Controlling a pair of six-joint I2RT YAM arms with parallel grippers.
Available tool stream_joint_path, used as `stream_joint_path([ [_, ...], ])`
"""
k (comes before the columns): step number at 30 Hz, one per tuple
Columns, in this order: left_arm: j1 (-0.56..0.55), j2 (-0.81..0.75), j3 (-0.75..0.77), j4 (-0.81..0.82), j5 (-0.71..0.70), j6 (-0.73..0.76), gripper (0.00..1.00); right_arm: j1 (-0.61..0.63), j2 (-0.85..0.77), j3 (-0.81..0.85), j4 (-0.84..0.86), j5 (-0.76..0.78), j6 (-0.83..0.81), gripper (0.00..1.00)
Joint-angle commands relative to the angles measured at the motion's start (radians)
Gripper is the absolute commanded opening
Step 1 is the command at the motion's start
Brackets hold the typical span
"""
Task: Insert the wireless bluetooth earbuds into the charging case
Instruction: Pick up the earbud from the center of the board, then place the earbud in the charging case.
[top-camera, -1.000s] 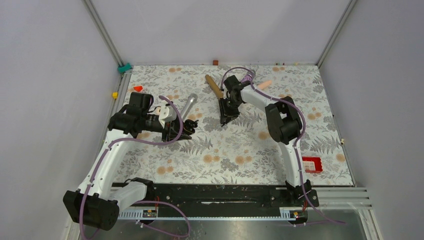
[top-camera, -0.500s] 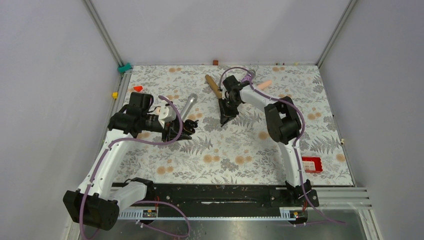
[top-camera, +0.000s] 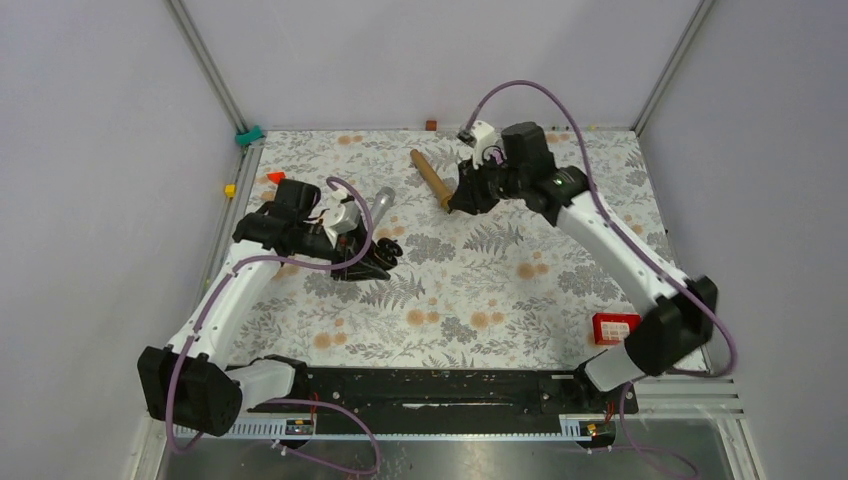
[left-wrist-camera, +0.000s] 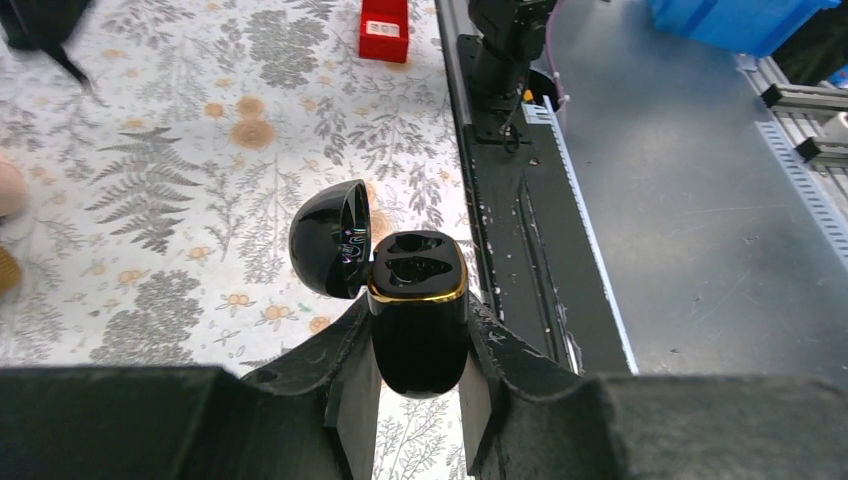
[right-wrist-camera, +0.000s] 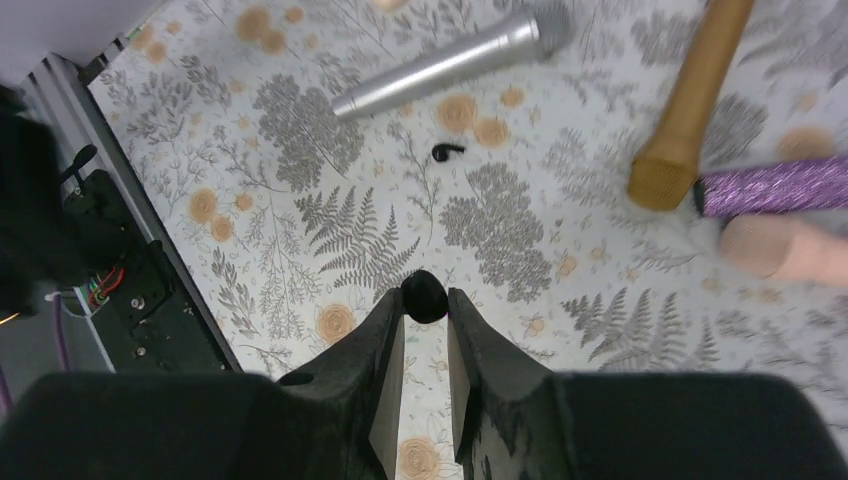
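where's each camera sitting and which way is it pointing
top external: above and behind the arm bases, looking down on the table; both arms show.
left wrist: on the left gripper, seen clamping the open charging case; faces the red box.
right wrist: on the right gripper, seen pinching an earbud; looks down.
shared: silver microphone, top and right wrist.

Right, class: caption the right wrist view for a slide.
Right gripper pinches one earbud; another earbud lies near the silver microphone.

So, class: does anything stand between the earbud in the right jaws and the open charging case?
Nothing visible does: the charging case has its lid swung aside, both sockets empty, with open space toward the earbud.
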Motion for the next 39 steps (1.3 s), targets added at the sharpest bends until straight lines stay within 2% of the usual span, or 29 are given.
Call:
stream_joint_path([
  [1, -0.049, 0.038, 0.037, 0.025, 0.052, -0.002, 0.00, 0.014, -0.193, -0.108, 0.111, -0.041, -0.130, 0.20],
  [8, -0.084, 0.163, 0.169, 0.024, 0.032, -0.115, 0.00, 0.028, -0.405, -0.175, 0.134, 0.021, -0.225, 0.21],
  [11, -0.099, 0.201, 0.229, 0.088, -0.030, -0.243, 0.00, 0.031, -0.464, -0.190, 0.140, 0.031, -0.229, 0.21],
  [14, -0.129, 0.159, 0.174, 0.408, -0.193, -0.568, 0.00, 0.031, -0.507, -0.182, 0.123, 0.050, -0.233, 0.22],
  [17, -0.143, 0.111, 0.100, 0.659, -0.264, -0.735, 0.00, 0.031, -0.529, -0.161, 0.101, 0.062, -0.240, 0.22],
  [20, -0.159, 0.083, 0.033, 0.858, -0.274, -0.851, 0.00, 0.031, -0.550, -0.144, 0.083, 0.043, -0.236, 0.22],
  [22, -0.172, 0.059, -0.046, 1.046, -0.272, -0.982, 0.00, 0.031, -0.563, -0.133, 0.065, 0.013, -0.240, 0.22],
  [27, -0.226, 0.032, -0.326, 1.668, -0.256, -1.289, 0.00, 0.032, -0.591, -0.137, 0.041, -0.122, -0.277, 0.22],
  [32, -0.286, 0.130, -0.486, 2.301, -0.304, -1.533, 0.00, 0.056, -0.605, -0.181, 0.038, -0.178, -0.329, 0.23],
  [33, -0.293, 0.148, -0.504, 2.376, -0.315, -1.557, 0.00, 0.064, -0.607, -0.189, 0.028, -0.192, -0.351, 0.23],
  [39, -0.332, 0.181, -0.533, 2.371, -0.387, -1.505, 0.00, 0.118, -0.616, -0.253, 0.026, -0.216, -0.436, 0.24],
])
